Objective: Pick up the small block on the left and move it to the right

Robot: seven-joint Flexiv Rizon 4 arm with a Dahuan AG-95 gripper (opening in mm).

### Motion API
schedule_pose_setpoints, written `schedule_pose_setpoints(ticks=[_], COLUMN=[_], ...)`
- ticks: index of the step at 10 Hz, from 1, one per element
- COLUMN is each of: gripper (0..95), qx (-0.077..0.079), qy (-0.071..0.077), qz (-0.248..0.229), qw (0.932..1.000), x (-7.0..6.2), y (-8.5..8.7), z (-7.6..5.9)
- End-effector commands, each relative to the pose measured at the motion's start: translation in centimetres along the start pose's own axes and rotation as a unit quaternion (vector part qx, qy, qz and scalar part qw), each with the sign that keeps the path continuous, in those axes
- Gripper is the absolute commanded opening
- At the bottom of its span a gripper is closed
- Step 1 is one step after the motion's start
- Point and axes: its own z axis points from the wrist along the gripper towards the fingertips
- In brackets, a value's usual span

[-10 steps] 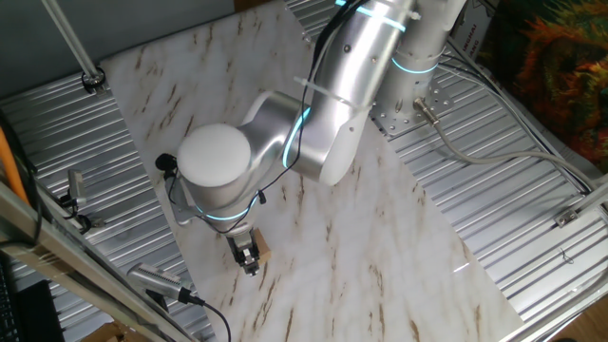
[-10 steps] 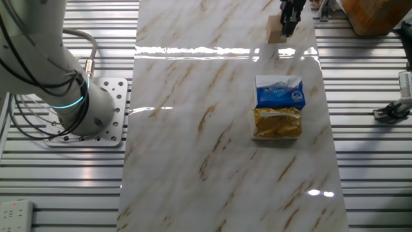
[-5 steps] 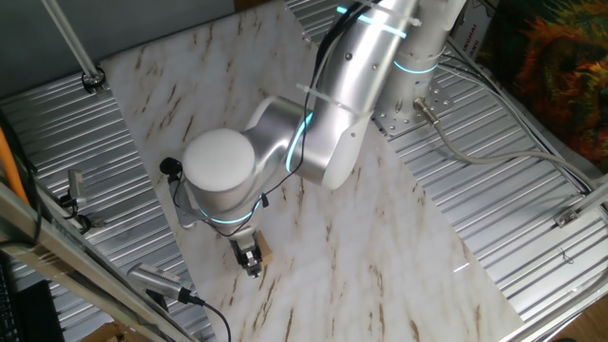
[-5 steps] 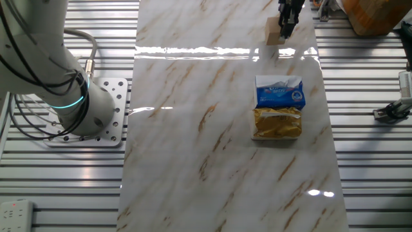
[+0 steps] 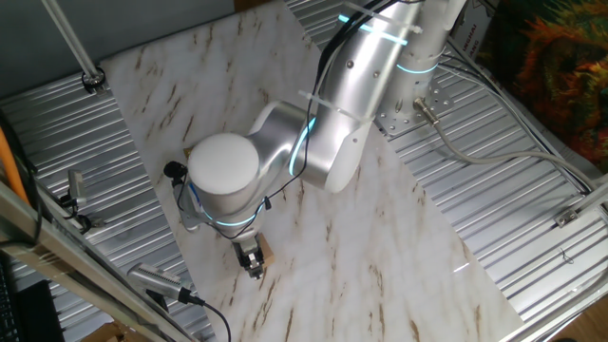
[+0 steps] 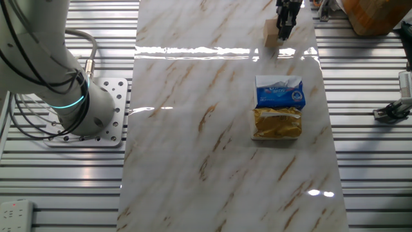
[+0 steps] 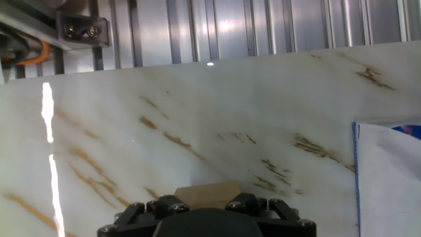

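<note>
The small block (image 5: 265, 251) is a light-tan wooden cube near the front edge of the marble board, under the arm's wrist. My gripper (image 5: 252, 263) stands over it with the dark fingers closed against its sides. In the other fixed view the block (image 6: 270, 32) sits at the top of the board with the gripper (image 6: 282, 24) on it. In the hand view the block (image 7: 207, 192) shows between the finger bases of the gripper (image 7: 207, 205). I cannot tell whether it is off the surface.
A blue-and-white packet (image 6: 280, 91) and a gold foil packet (image 6: 277, 122) lie together on the marble board (image 6: 193, 129). The packet's edge shows in the hand view (image 7: 388, 178). Ribbed metal table (image 6: 367, 161) surrounds the board. The arm base (image 6: 90, 109) stands beside it.
The gripper and the block have shifted together a small way along the board's edge, leftward in the other fixed view. The packets have not moved.
</note>
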Motion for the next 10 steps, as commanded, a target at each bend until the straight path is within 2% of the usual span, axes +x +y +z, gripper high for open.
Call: schedule_pose_setpoints(ticks=[1, 5, 10], gripper=[0.0, 0.0, 0.0], qx=[-0.001, -0.001, -0.001], qy=[0.001, -0.001, -0.003], qz=[-0.002, -0.002, -0.004], qw=[1.0000, 1.0000, 1.0000], x=[0.04, 0.25, 0.26], y=[0.05, 0.24, 0.24], z=[0.09, 0.86, 0.88])
